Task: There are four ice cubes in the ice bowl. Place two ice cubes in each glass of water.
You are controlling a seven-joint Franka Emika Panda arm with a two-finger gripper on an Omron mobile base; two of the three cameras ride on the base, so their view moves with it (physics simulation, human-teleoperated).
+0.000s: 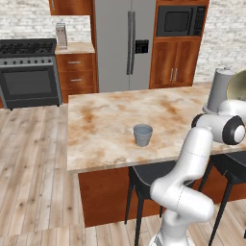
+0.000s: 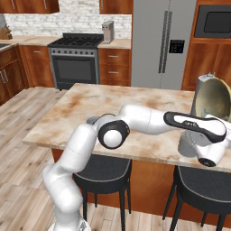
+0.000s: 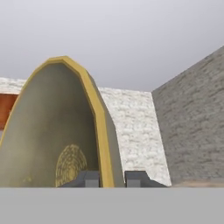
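gripper (image 3: 111, 178) pinching ice bowl (image 3: 52, 131) rim, bowl tipped on edge | glass (image 1: 142, 135) alone mid-counter (image 1: 105, 125), open marble all around

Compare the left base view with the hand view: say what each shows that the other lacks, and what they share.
Left base view: one glass of water standing upright on the island counter, the tall grey cylinder, the stove and the fridge.
Hand view: the claw, with a fingertip on each side of the yellow rim of the ice bowl, and a round pattern on its inside.
Both: the ice bowl, tipped up on edge.
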